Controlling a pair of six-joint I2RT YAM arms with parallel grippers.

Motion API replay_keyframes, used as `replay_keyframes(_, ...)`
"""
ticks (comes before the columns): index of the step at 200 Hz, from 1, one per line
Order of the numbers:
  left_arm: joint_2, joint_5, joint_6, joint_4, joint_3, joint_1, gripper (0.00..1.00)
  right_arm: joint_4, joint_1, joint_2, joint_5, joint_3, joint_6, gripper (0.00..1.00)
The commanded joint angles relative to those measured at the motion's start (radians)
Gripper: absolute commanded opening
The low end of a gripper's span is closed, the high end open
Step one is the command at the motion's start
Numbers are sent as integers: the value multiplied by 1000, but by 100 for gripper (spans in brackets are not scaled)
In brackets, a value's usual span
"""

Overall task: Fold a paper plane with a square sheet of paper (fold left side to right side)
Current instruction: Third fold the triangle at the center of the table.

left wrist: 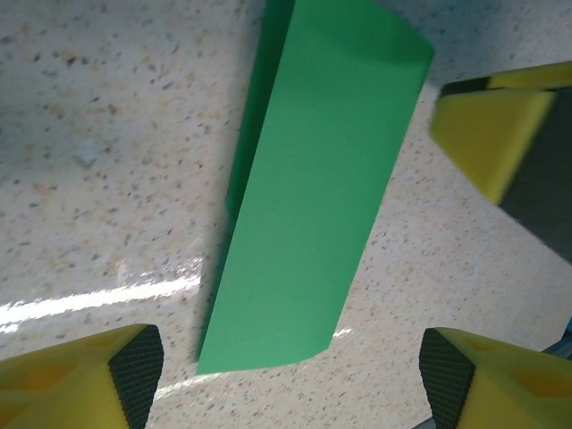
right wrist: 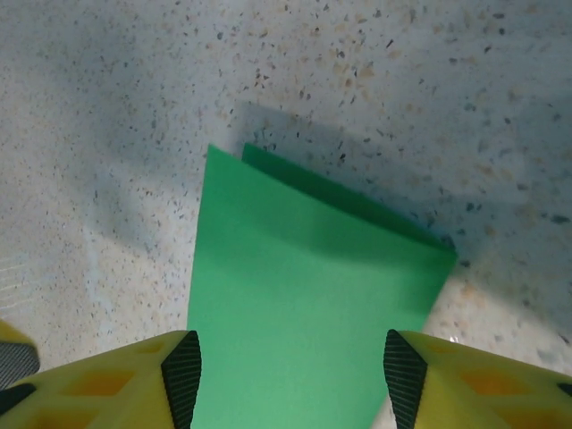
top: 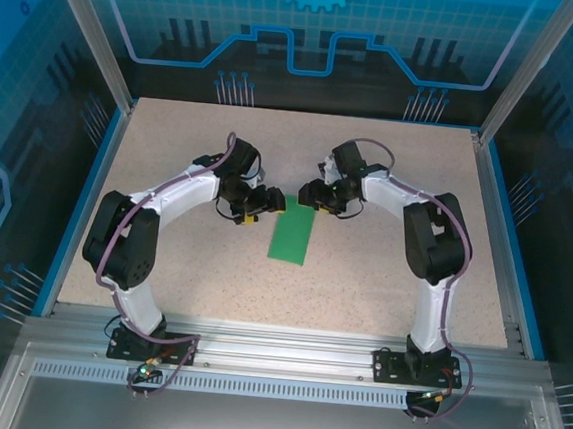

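Note:
The square sheet of paper [top: 293, 235] lies on the table folded in half into a narrow bright-green rectangle, its top layer slightly raised and offset from the lower one [right wrist: 349, 206]. A paper plane is out of view. My left gripper [top: 260, 205] hovers at the strip's far left corner, open, with the paper [left wrist: 313, 197] lying ahead of its fingers [left wrist: 134, 366]. My right gripper [top: 320, 199] hangs over the strip's far end, open, its pads [right wrist: 183, 366] standing either side of the paper's width without touching it.
The speckled tabletop [top: 171, 154] is bounded by blue rails and metal frame posts. A yellow finger of the right gripper [left wrist: 492, 134] shows close by in the left wrist view. Both arms arch inward, their elbows [top: 119, 240] near the table's sides.

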Motion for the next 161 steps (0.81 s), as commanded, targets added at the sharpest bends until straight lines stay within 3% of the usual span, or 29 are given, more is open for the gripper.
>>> replay_keyframes(1, 39, 45, -12, 39, -7, 6, 80, -7, 11, 38, -28, 52, 0, 59)
replay_keyframes(55, 87, 78, -13, 64, -21, 7, 80, -55, 10, 89, 32, 53, -29, 59)
replay_keyframes(161, 195, 126, -21, 74, 10, -15, 74, -61, 4, 109, 19, 36, -58, 58)
